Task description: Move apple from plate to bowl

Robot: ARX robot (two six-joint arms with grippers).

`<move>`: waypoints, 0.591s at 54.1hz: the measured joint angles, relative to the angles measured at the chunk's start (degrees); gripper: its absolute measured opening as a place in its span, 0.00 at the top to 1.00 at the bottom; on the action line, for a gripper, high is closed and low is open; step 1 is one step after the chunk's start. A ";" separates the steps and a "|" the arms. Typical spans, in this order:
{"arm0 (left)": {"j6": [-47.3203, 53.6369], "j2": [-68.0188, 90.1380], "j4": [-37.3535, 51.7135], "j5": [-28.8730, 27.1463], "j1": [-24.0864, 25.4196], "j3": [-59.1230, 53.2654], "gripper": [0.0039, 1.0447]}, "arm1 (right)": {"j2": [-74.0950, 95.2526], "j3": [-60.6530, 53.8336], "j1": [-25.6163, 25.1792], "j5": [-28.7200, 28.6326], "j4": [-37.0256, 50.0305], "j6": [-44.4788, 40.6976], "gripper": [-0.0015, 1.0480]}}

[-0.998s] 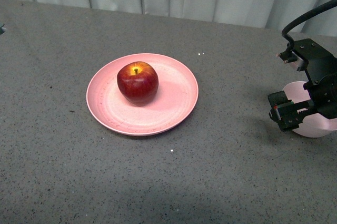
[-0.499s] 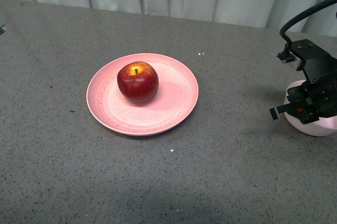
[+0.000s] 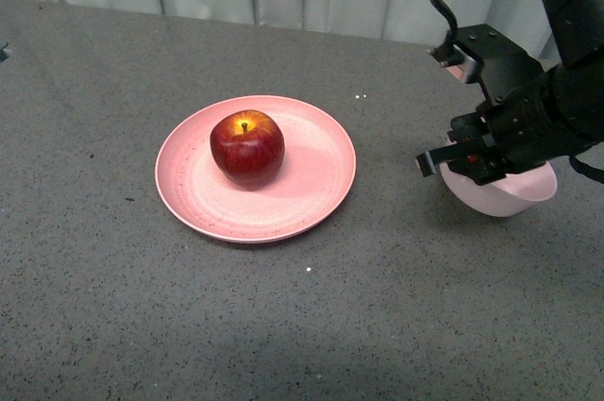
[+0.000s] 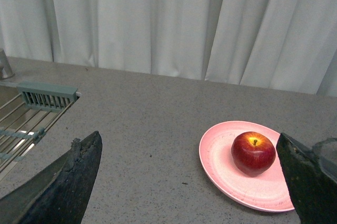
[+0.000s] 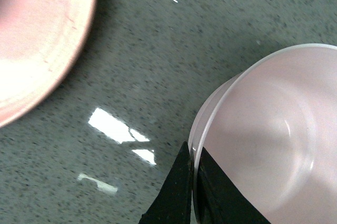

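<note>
Two hands are tracked: the left hand (image 4: 187,147) is spread wide apart, with nothing gripped. Centre-left on the grey surface (image 3: 113,278), the apple (image 3: 246,147) is seated on the plate (image 3: 321,189). Well right, the bowl (image 3: 514,192) is pinched at its rim by the right hand (image 5: 193,153).

apple (image 3: 246,148) on plate (image 3: 311,186), bowl (image 3: 508,195) to rt
</note>
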 joint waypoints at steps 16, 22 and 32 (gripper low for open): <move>0.00 0.00 0.00 0.00 0.00 0.00 0.06 | 2.73 2.89 5.46 -0.46 -0.20 0.81 0.99; 0.00 0.00 0.00 0.00 0.00 0.00 0.06 | 4.07 3.43 6.80 -0.61 -0.22 0.96 0.99; 0.00 0.00 0.00 0.00 0.00 0.00 0.06 | 5.40 4.37 7.72 -0.63 0.96 1.01 0.99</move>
